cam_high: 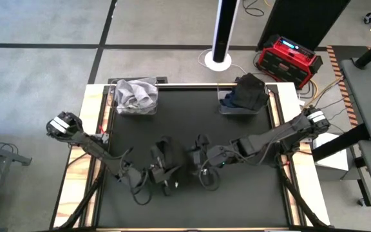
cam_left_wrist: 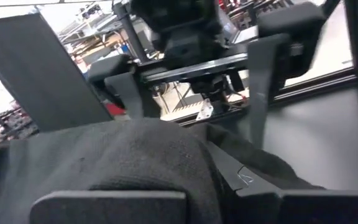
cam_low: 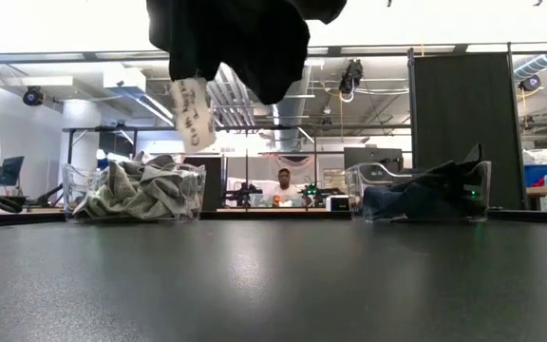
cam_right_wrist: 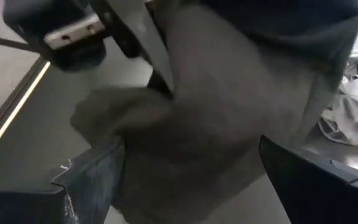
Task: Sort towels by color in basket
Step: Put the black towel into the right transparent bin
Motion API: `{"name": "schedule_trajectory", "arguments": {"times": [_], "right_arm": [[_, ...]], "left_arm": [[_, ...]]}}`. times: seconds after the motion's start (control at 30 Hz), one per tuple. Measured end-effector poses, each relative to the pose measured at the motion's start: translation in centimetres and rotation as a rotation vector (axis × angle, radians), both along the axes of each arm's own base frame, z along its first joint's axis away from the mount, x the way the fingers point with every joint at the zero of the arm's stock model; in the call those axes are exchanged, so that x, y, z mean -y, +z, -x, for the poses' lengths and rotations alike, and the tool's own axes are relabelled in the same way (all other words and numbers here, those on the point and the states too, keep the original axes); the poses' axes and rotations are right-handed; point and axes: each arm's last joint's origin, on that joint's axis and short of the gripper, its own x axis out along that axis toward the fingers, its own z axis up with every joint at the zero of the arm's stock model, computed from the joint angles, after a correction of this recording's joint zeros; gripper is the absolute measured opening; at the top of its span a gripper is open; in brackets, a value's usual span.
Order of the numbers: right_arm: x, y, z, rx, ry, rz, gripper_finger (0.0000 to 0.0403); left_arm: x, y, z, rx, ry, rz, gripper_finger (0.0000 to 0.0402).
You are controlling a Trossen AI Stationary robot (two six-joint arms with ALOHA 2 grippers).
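A handover is in hand: the left gripper [cam_high: 161,169] is clamped on a soft black cloth towel [cam_low: 240,38] held above the table, and the right gripper [cam_right_wrist: 188,168] stands wide around its hanging fold. Next, I judge, the right must close, then carry it ahead to the clear bin of dark towels [cam_high: 243,96]; the clear bin of pale towels [cam_high: 136,96] lies ahead of the left, nothing between.

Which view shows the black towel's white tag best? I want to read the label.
The low view: the white tag hangs clear below the black towel, lit from behind. The high view shows only dark cloth between the arms; both wrist views show cloth, held by the left gripper, but no tag.
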Motion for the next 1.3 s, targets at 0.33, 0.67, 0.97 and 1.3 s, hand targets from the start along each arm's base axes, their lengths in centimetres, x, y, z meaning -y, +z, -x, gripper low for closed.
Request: {"name": "schedule_trajectory", "arguments": {"times": [0.33,0.67,0.97,1.3], "right_arm": [[0.1,2.4,-0.2,0.016,-0.029,-0.045,0.034],[0.3,0.7,-1.1,-0.056,-0.06,-0.045,0.0326],[0.3,-0.1,-1.9,-0.048,-0.072,-0.057,0.0267],[0.5,-0.3,-1.8,-0.074,-0.08,-0.054,0.0025]], "left_arm": [[-0.9,-0.4,-0.4,-0.023,0.08,0.002,0.0],[-0.6,0.0,-0.5,0.012,-0.033,0.041,0.0],[-0.6,0.1,-0.5,0.024,-0.045,0.047,0.0],[-0.7,0.0,-0.5,0.041,0.006,0.115,0.0086]]}}
